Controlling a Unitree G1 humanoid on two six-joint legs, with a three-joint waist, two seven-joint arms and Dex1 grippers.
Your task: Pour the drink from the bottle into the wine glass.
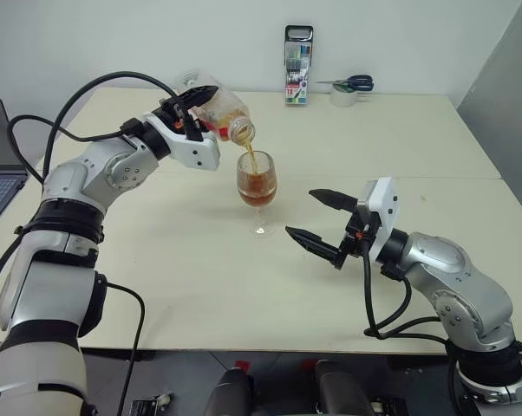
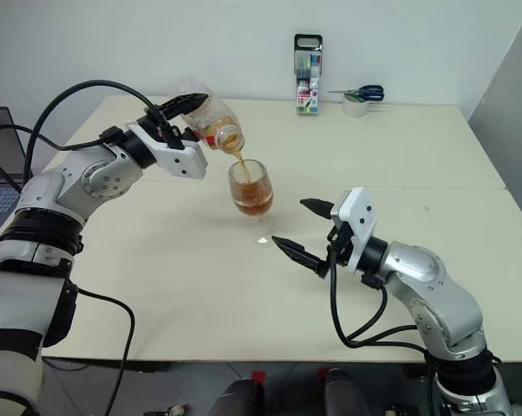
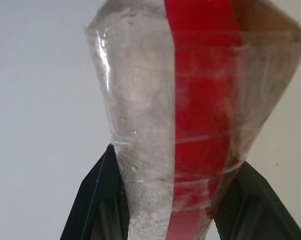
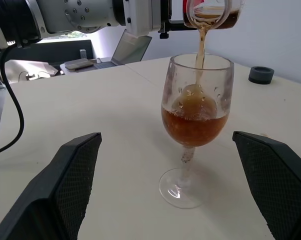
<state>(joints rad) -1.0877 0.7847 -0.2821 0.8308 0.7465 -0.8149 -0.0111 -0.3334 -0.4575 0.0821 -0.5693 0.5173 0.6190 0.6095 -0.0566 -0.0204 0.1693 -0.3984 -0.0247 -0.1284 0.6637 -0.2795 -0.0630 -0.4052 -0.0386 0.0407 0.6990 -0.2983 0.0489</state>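
Nearest, the right gripper [image 1: 322, 224] hovered over the cream desk [image 1: 174, 286], its black fingers [image 4: 73, 170] spread wide and empty, the clear stemmed wine glass [image 1: 257, 186] standing just beyond their tips. Above the glass, the left gripper's [image 1: 190, 102] fingers [image 3: 98, 200] clamped the small clear plastic bottle [image 1: 222, 113], tilted mouth-down, streaming tea-coloured drink [image 4: 193, 127] into the bowl.

My two head cams look fwd and down over the wide cream-coloured table [image 1: 157, 286], sharing nearly the same scene, slightly offset. My left wrist cam sits v. close, facing along its fingers. My right wrist cam looks level across the table, near the clear stemmed wine glass [image 4: 193, 125], also in head views.
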